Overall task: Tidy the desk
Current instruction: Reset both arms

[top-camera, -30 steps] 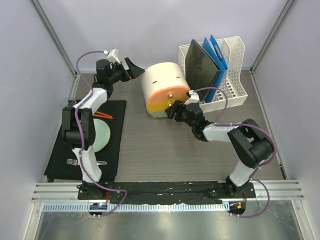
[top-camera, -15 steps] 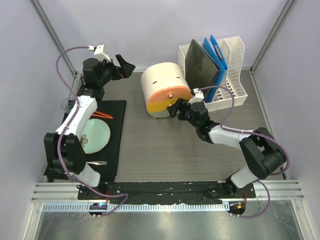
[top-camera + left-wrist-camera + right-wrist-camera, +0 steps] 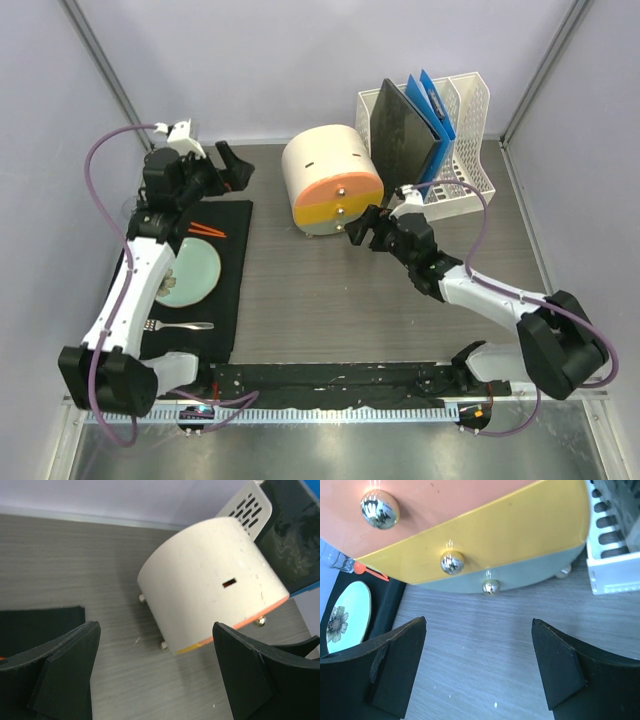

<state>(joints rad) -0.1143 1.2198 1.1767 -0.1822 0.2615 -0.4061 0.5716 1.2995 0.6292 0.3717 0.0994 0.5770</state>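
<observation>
Left arm has swung back toward the left edge; left gripper (image 3: 232, 167) now hangs over the far left corner, clear of the drawer unit (image 3: 322, 178) it was near. Right arm's elbow has dropped toward the near right corner; right gripper (image 3: 364, 227) has backed slightly off the unit's front

- Desk (image 3: 300, 290): fills the space between the rails, under both arms and everything else
- Left gripper: jaws spread wide, nothing between them; its wrist view looks at the unit's white curved side
- Right gripper: jaws also spread wide and empty, pointing at the unit's front, close but not touching
- Unit: lies mid-desk at the far edge, with orange, yellow and grey fronts, each with a metal knob (image 3: 452, 562)
- Rack (image 3: 470, 130): white, far right corner, just beside the unit; holds a black folder (image 3: 402, 125) and a blue folder (image 3: 432, 105), both upright and leaning
- Mat (image 3: 225, 290): black, along the left edge; carries a plate (image 3: 195, 270), a fork (image 3: 180, 325) on the near side, and thin orange sticks (image 3: 205, 230) on the far side
</observation>
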